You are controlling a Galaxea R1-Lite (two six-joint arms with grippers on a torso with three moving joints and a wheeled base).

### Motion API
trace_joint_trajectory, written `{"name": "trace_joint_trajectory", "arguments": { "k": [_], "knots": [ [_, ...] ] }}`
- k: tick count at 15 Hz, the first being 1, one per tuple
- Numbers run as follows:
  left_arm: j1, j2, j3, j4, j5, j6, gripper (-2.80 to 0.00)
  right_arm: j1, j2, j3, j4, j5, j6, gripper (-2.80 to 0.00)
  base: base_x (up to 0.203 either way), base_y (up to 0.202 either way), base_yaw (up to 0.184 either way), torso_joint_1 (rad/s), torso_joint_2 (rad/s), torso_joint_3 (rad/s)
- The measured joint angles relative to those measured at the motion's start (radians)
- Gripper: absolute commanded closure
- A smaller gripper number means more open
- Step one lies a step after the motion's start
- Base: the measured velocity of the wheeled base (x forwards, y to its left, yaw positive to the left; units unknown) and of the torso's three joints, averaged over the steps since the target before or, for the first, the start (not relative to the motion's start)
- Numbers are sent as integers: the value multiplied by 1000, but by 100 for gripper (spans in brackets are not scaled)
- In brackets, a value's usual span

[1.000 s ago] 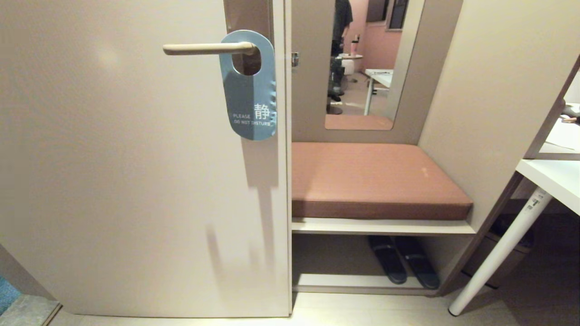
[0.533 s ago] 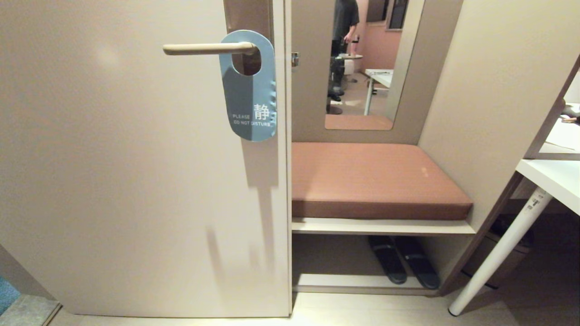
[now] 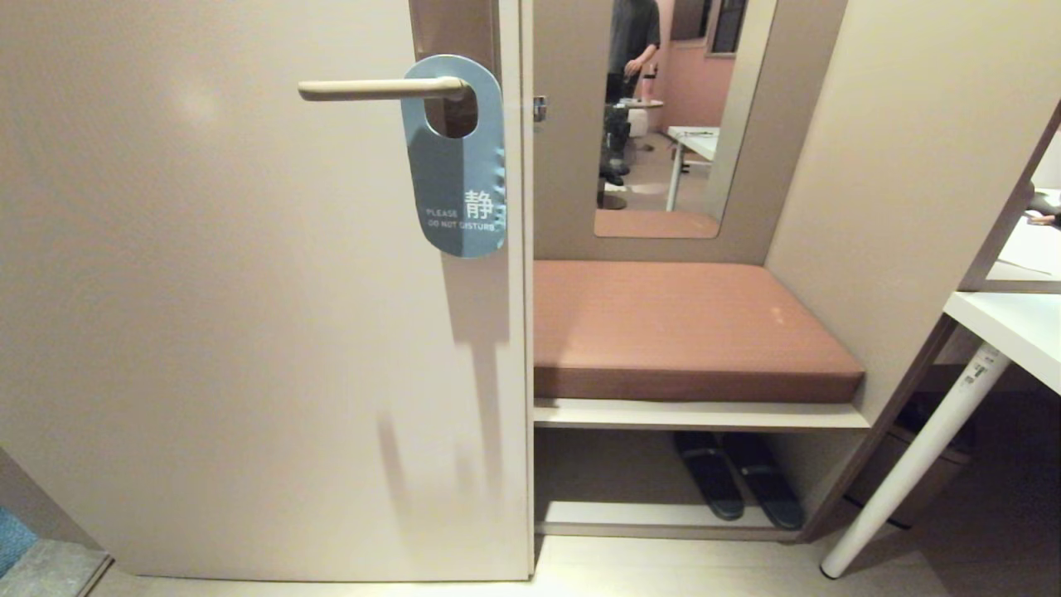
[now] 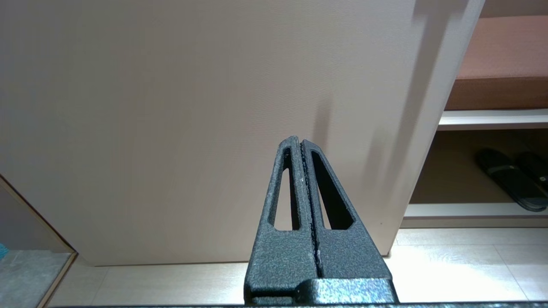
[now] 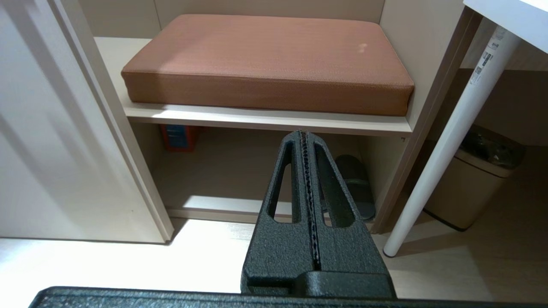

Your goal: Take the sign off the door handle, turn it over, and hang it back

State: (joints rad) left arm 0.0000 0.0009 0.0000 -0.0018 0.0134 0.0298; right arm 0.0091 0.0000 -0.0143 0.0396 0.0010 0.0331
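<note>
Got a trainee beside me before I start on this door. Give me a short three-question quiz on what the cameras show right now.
1. True or false: the sign hangs on the door handle with its "PLEASE DO NOT DISTURB" side facing the camera.
2. Multiple choice: what lies on the shelf under the brown cushion? A) a folded towel B) a pair of dark slippers C) a suitcase
3. Fill in: the left claw and the right claw are both ____, holding nothing.

Key: 1 true; 2 B; 3 shut
</note>
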Motion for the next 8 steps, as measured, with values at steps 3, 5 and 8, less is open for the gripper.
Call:
{"name": "trace_joint_trajectory", "arguments": {
  "k": [3, 5, 8],
  "knots": [
    [0, 0, 0, 0, 0, 1, 0, 0, 0, 0, 0, 0, 1, 0, 0, 0, 0, 0, 0, 0],
    [0, 0, 0, 0, 0, 1, 0, 0, 0, 0, 1, 1, -1, 0, 0, 0, 0, 0, 0, 0],
    [0, 0, 0, 0, 0, 1, 0, 0, 0, 0, 0, 0, 1, 0, 0, 0, 0, 0, 0, 0]
  ]
}}
